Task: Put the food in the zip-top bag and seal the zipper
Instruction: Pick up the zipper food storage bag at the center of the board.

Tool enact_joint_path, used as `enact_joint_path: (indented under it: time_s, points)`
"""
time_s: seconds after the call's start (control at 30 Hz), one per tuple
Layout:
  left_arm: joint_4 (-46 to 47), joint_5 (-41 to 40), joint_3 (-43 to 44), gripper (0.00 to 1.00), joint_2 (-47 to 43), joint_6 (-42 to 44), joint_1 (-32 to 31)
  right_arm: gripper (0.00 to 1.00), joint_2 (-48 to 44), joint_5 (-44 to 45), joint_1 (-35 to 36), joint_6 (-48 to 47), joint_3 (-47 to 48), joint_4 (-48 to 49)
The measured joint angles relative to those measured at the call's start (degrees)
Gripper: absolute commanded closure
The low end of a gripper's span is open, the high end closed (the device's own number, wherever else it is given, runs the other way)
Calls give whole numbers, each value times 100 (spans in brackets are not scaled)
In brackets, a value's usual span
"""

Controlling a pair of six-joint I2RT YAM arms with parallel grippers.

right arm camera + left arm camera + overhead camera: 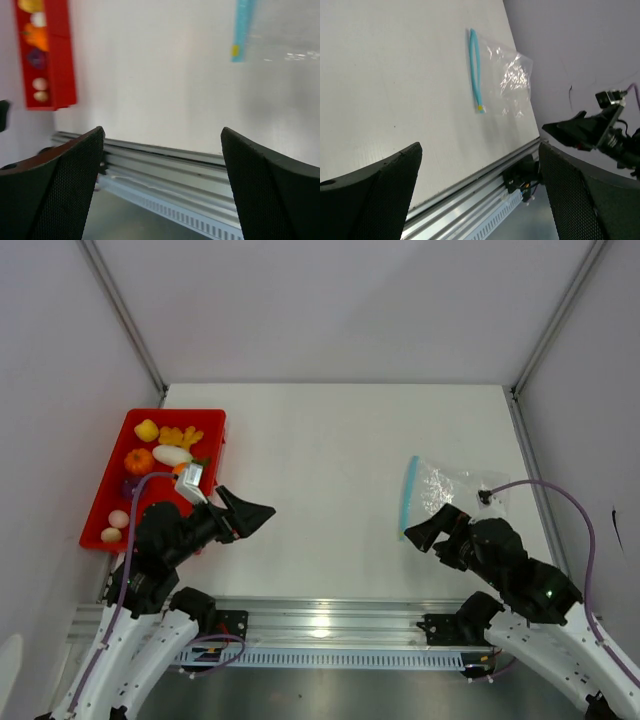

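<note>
The toy food lies in the red tray at the far left: a yellow piece, an orange piece, a white piece, a purple piece and two pale eggs. The clear zip-top bag lies flat at the right, its blue-teal zipper along its left edge; the bag also shows in the left wrist view. My left gripper is open and empty, right of the tray. My right gripper is open and empty, just in front of the bag's near left corner.
Grey walls close in the table on the left, back and right. An aluminium rail runs along the near edge between the two arm bases. The tray also shows in the right wrist view.
</note>
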Motion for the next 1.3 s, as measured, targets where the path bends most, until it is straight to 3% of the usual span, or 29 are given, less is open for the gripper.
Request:
enact_joint_path:
  time_s: [0.23,0.6,0.77,0.87,1.07,1.3]
  points:
    - [-136,813,262,1,225,404,0,1,1797,905,-4,-470,826,-765]
    - [-254,1147,284,1,-160,564,0,1,6837,2990,-7,-944,3842,-1602]
    - [-439,1200,286,1,-205,629,0,1,8354,3462,-101,-957,4704,-1947]
    - [-472,1294,286,0,-249,632,0,4,9007,3626,-205,-1003,4953,-2055]
    - [-610,1362,286,1,-319,743,0,25,9490,3869,-382,-1106,5038,-2186]
    - [-702,1451,275,0,-317,876,0,27,9538,3921,-570,-1257,5038,-2081]
